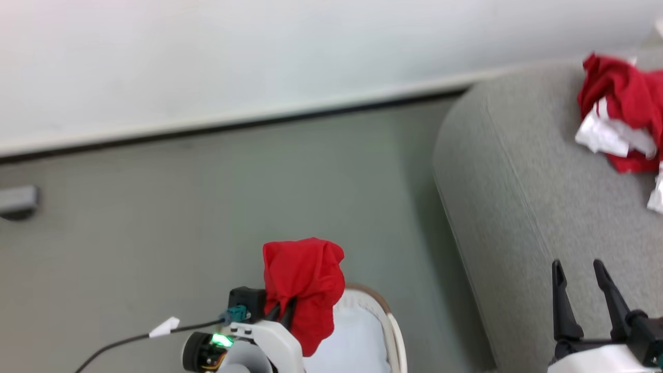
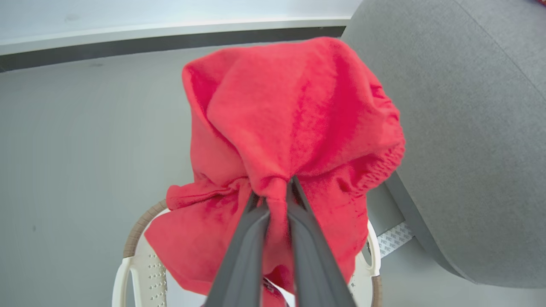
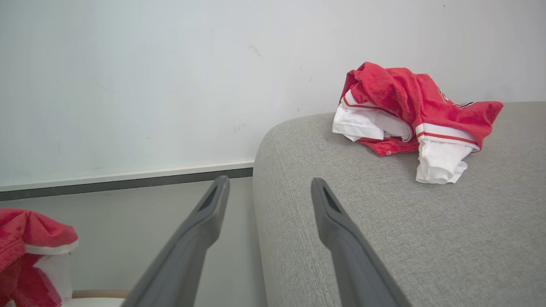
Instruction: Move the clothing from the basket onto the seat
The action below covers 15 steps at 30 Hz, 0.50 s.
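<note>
One red garment [image 1: 303,282] with white trim is hanging from our left gripper [image 1: 282,310], at six o'clock in the head view. The two dark fingers are pinching tight on a gathered fold, as the left wrist view is showing clearly. The cloth is bunching above the pinch and trailing below it over the basket [image 1: 394,324]. We cannot tell whether its lowest hem is free of the tan rim.

The seat [image 1: 518,181] is lying at about two o'clock from the basket, with a strip of floor [image 1: 207,207] between them. Striped clothing [image 1: 621,119] is already resting on it, far out at two o'clock. Our right gripper [image 1: 577,265] is hovering at five o'clock over the seat's rounded edge, fingers spread wide and empty.

We are judging the step in hand as the carry across. To do it well, we are planning to raise the garment first, so the trailing cloth is not dragging on the rim or tipping the basket. Then we are swinging it toward two o'clock, high enough to pass the rounded edge. We are aiming to let go well inside that edge, near the striped pile, so nothing slides to the floor. The right arm is better staying clear of the path.
</note>
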{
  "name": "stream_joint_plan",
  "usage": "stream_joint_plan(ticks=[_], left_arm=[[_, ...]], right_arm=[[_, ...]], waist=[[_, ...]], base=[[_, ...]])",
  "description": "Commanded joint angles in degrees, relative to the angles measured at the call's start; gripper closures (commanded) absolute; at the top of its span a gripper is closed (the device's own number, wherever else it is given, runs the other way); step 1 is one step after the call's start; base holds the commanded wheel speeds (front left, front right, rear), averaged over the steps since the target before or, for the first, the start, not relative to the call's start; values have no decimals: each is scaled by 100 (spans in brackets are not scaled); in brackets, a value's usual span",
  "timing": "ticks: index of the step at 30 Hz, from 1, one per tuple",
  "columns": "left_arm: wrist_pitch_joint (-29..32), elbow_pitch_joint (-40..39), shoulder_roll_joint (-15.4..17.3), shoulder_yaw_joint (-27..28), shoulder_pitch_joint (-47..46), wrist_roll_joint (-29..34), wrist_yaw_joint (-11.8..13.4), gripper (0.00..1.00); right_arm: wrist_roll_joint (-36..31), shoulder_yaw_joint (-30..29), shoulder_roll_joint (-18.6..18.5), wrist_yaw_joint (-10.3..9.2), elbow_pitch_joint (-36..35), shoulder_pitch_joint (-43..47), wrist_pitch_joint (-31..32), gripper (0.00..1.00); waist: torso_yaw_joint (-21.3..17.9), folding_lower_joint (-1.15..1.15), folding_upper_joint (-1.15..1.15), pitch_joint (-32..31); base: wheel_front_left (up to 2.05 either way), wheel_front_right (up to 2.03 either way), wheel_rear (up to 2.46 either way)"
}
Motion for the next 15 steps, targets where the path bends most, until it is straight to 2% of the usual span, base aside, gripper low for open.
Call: stream_joint_plan(ticks=[1, 7, 15], left_arm=[[32, -193, 20, 28, 158, -79, 46, 100], [233, -1180, 182, 83, 648, -182, 264, 100], [435, -2357, 456, 205, 1034, -180, 583, 100]], right_arm=[[-52, -25, -22, -14, 34, 132, -16, 0], [-182, -79, -22, -13, 98, 447, -17, 0], [-244, -132, -17, -14, 79, 685, -16, 0]], waist=[[291, 1, 0, -524], [397, 1, 0, -1079], [481, 1, 0, -1405]], base=[[0, 0, 0], [0, 0, 0], [0, 0, 0]])
